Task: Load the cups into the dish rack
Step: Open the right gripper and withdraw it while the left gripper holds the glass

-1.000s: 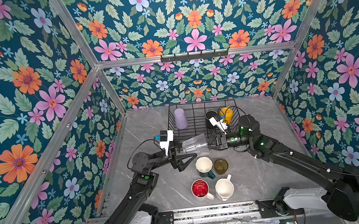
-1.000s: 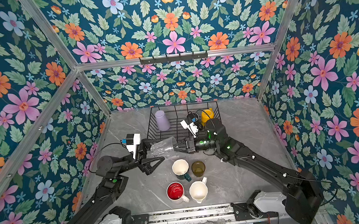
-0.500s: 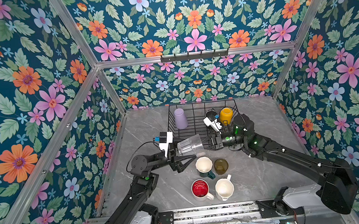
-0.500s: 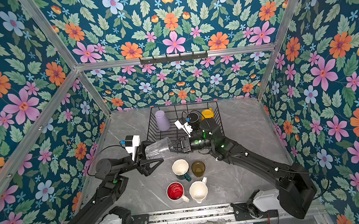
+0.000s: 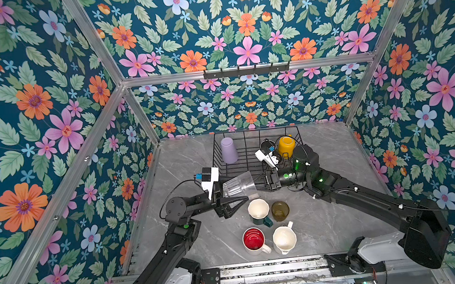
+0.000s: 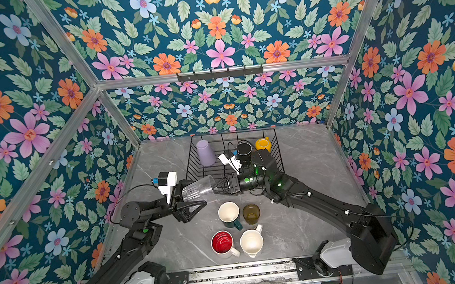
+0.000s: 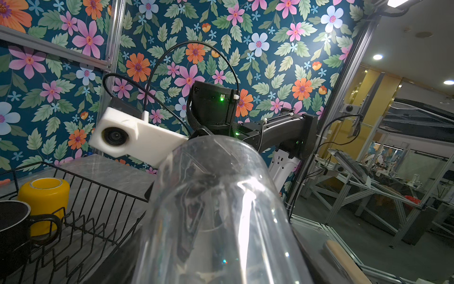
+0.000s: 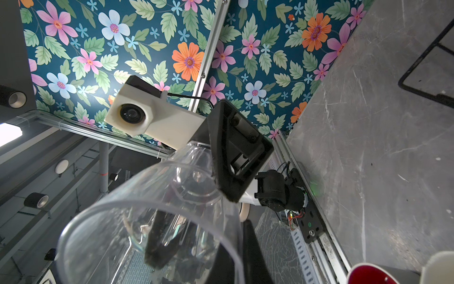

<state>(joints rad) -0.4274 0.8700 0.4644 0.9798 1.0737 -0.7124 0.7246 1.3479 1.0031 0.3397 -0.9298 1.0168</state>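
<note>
A clear glass [image 5: 238,185] hangs on its side above the table, in front of the dish rack [image 5: 251,131]. My right gripper [image 5: 255,186] is shut on its rim, one finger inside the glass. My left gripper [image 5: 233,191] has closed in round the base of the clear glass [image 8: 152,221], with a finger [image 8: 235,157] against the wall. A lilac tumbler [image 5: 227,150], a black mug [image 5: 267,145] and a yellow mug [image 5: 286,145] stand in the rack. On the table stand a green mug [image 5: 258,209], an olive glass [image 5: 280,210], a red-inside mug [image 5: 253,238] and a white mug [image 5: 284,239].
Flowered walls close the cell at the back and on both sides. A black hook bar [image 5: 246,71] runs along the back wall. A metal rail [image 5: 262,268] lines the table's front edge. The right arm's wrist camera [image 5: 265,156] hangs over the rack's front wall.
The right gripper has carried the glass a little to the left. The left gripper's jaws have narrowed round the glass's base.
</note>
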